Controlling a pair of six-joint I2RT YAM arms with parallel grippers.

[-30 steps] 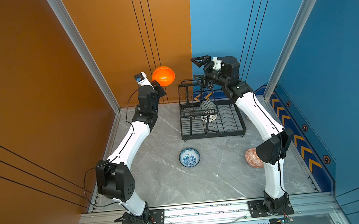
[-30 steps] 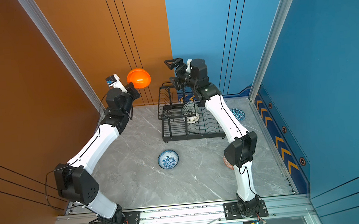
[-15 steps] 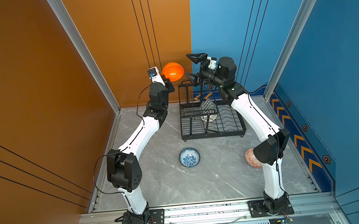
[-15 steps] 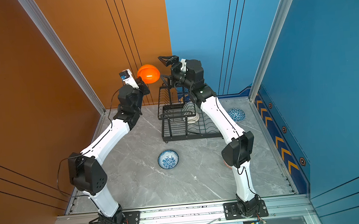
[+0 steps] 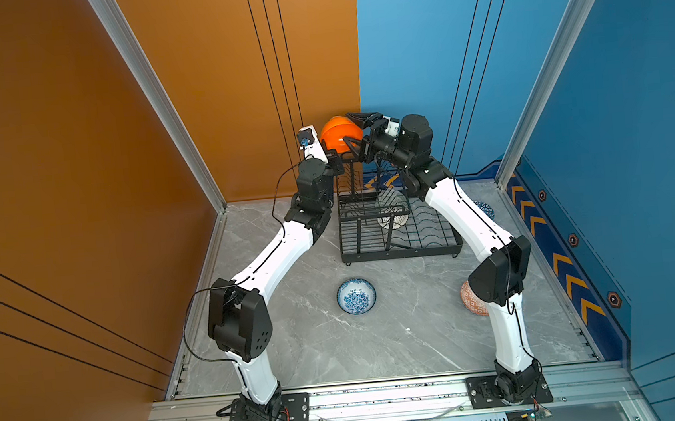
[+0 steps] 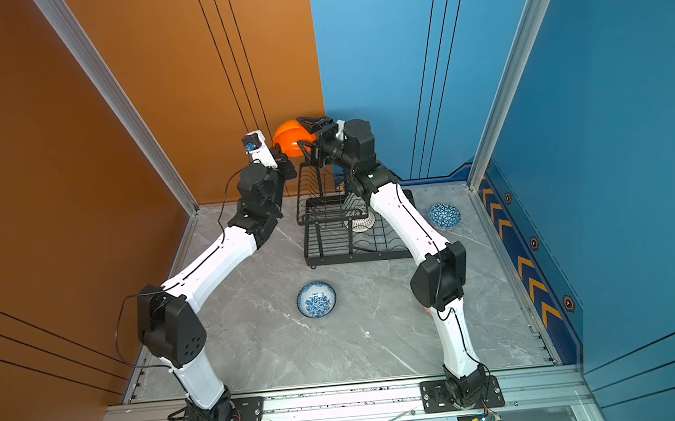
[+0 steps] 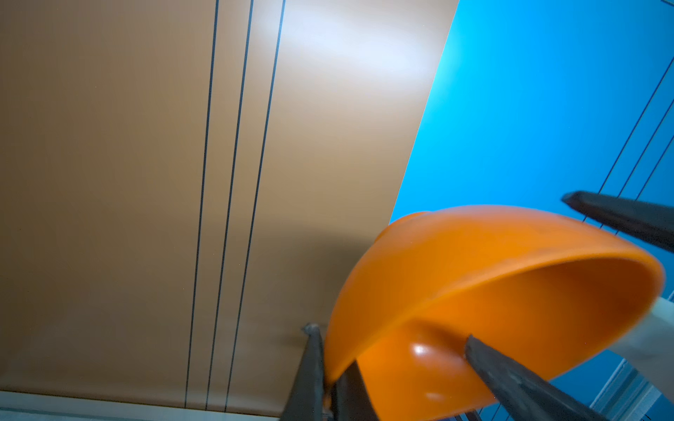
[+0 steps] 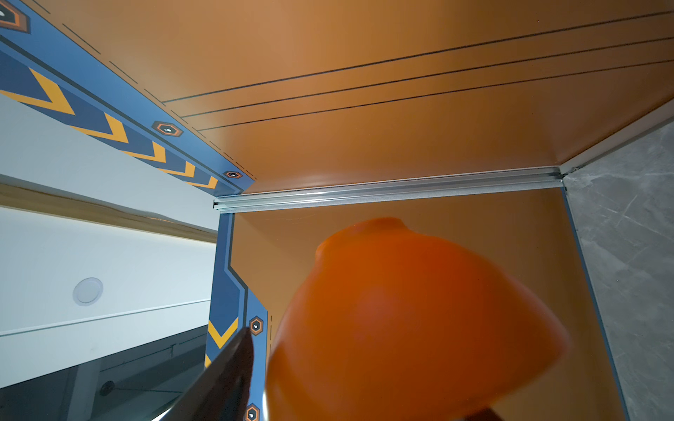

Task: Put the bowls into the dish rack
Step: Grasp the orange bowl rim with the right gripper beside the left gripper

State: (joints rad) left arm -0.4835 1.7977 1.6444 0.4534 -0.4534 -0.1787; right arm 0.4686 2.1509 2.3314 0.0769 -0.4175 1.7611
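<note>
The plain orange bowl (image 5: 335, 133) (image 6: 288, 138) hangs tilted in the air above the back of the black wire dish rack (image 5: 401, 248) (image 6: 356, 256). My left gripper (image 5: 332, 158) (image 7: 328, 364) is shut on its rim. My right gripper (image 5: 348, 127) (image 6: 299, 131) is open and straddles the bowl's opposite side; a gap shows between one finger (image 8: 226, 375) and the bowl (image 8: 419, 310). A dark-lattice white bowl (image 5: 392, 211) stands on edge in the rack.
A blue-floral white bowl (image 5: 356, 295) (image 6: 316, 299) sits on the grey floor in front of the rack. An orange-red geometric bowl (image 5: 470, 297) lies half hidden behind my right elbow. A blue triangle-patterned bowl (image 6: 444, 215) rests right of the rack.
My left gripper has carried the orange bowl rightward to over the rack. My right gripper has come left to meet it, and its jaws have narrowed around the bowl.
</note>
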